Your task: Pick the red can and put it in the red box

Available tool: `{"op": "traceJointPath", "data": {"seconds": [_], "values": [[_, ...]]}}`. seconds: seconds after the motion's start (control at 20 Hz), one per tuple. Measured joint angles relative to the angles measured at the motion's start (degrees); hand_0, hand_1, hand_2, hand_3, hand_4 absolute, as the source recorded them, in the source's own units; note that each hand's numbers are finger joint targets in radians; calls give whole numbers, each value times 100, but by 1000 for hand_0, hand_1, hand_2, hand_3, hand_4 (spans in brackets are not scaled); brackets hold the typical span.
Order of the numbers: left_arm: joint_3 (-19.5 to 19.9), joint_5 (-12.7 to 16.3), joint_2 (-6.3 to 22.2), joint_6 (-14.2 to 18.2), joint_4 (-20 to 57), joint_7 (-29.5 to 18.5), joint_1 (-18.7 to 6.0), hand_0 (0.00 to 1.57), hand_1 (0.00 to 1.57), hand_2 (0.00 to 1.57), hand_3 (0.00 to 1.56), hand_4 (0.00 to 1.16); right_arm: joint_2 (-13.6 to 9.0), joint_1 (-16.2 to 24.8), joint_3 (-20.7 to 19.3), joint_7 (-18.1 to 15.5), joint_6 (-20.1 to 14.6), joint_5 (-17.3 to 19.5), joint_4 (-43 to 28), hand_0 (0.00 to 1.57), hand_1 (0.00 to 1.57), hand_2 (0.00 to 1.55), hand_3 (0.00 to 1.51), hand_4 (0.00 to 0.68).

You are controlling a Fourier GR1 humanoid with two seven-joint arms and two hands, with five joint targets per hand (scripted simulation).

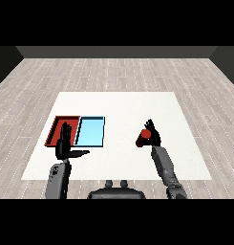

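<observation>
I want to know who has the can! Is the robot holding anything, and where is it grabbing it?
The right hand is curled round the red can, holding it by its side. The left hand is open and holds nothing.

Right hand [154,135] curled round red can [144,136], red tray [55,127] far left

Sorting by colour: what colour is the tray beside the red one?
Light blue tray, head view.
</observation>
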Motion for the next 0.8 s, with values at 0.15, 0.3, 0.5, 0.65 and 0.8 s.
{"op": "traceJointPath", "data": {"seconds": [0.15, 0.3, 0.5, 0.65, 0.8], "values": [[-5, -8, -16, -1, 13, -74, 46, 0, 0, 0, 0, 0, -58, -105, -40, -96, 55, -3, 221, 0, 0, 0, 0, 0], [-1, 14, -19, -21, -3, -93, 75, 0, 0, 0, 0, 0, -52, -161, -31, -173, 53, 26, 383, 0, 0, 0, 0, 0], [-12, 24, -22, -44, -16, -71, 97, 0, 0, 0, 0, 0, -56, -240, -25, -108, 24, 31, 467, 0, 0, 350, 121, 0], [-5, 40, 9, -58, -123, 8, 95, 0, 0, 0, 0, 0, -48, -430, -71, -182, -165, 97, 756, 1470, 1470, 1469, 1434, 579], [-33, -40, -49, -21, 66, -166, 92, 0, 0, 0, 0, 0, -28, -446, -13, -65, -427, 191, 638, 1488, 1488, 1466, 1441, 663]]}}
